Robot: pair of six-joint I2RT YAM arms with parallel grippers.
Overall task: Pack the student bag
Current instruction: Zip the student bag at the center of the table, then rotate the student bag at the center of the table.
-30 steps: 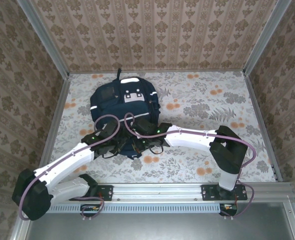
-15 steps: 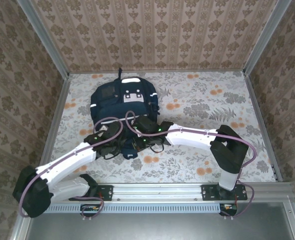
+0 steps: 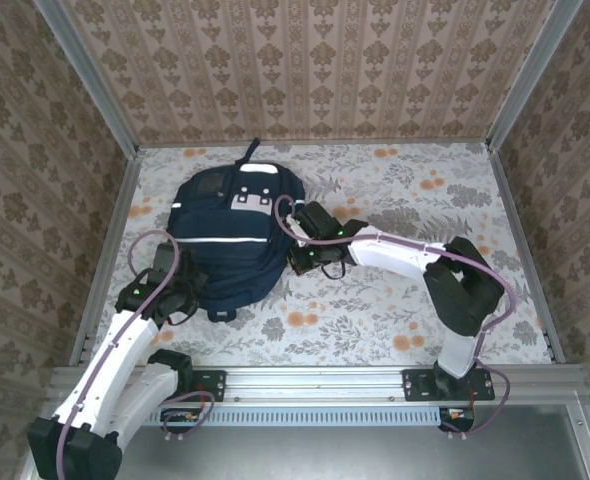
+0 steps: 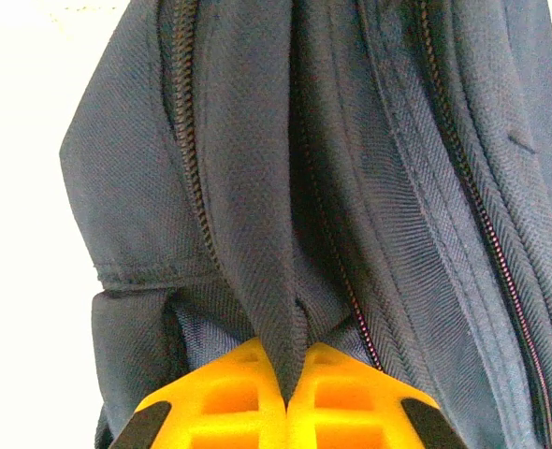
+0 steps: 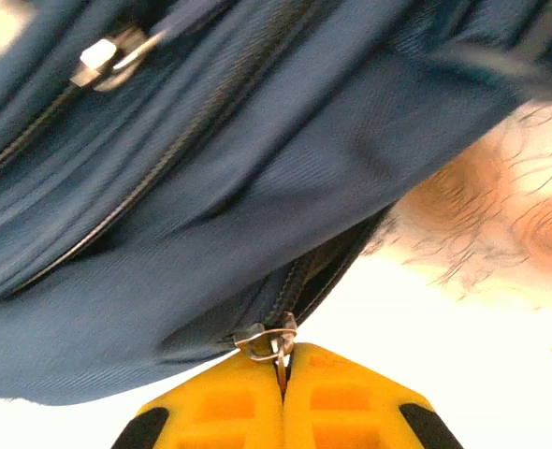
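Note:
The student bag (image 3: 225, 235), navy blue with white stripes and patches, lies at the back left of the table. My left gripper (image 3: 187, 296) is at its near left edge. In the left wrist view that gripper (image 4: 287, 367) is shut on a fold of the bag's fabric (image 4: 276, 281), beside a zip line. My right gripper (image 3: 299, 258) is at the bag's right edge. In the right wrist view it (image 5: 283, 363) is shut on a metal zip pull (image 5: 272, 340) at the end of a zip on the student bag (image 5: 210, 187).
A floral tablecloth (image 3: 405, 200) covers the table. Patterned walls with metal corner posts (image 3: 125, 150) close in the left, back and right sides. An aluminium rail (image 3: 315, 382) with both arm bases runs along the near edge.
The left gripper has shut on the bag's fabric and drawn back to the left. The right gripper has moved toward the back and slightly right with the zip pull. The bag has shifted and spread leftward.

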